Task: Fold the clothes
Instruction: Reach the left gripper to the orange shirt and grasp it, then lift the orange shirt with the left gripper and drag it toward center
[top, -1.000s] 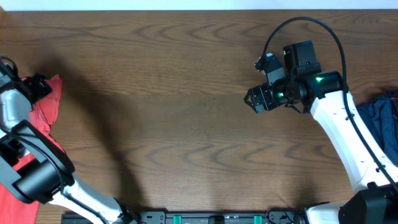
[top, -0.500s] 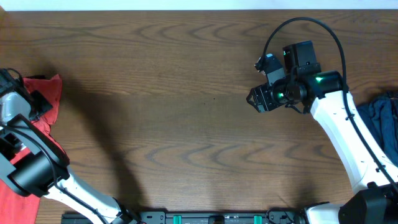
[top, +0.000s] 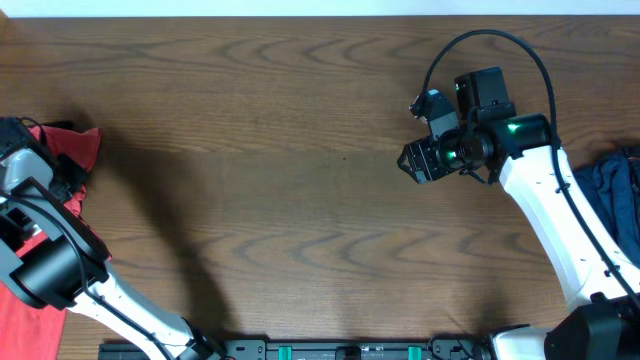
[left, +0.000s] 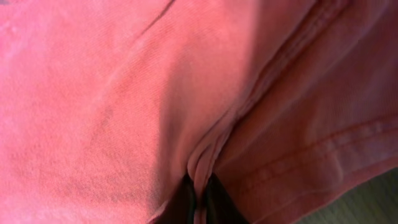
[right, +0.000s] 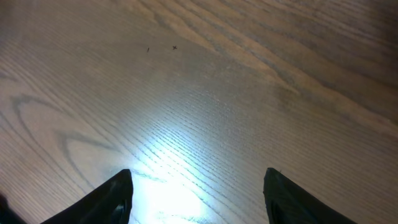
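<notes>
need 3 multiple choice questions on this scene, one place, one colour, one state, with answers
1. Where does the dark blue garment lie? A table centre B right edge C left edge
2. What colour is the cloth in the left gripper? A coral-red B black C white
3. The right gripper is: A shut on cloth B open over bare wood C shut, empty
Answers: B, it shows at the overhead view's right edge; A, coral-red fabric fills the left wrist view; B, its jaws stand apart above the table.
</notes>
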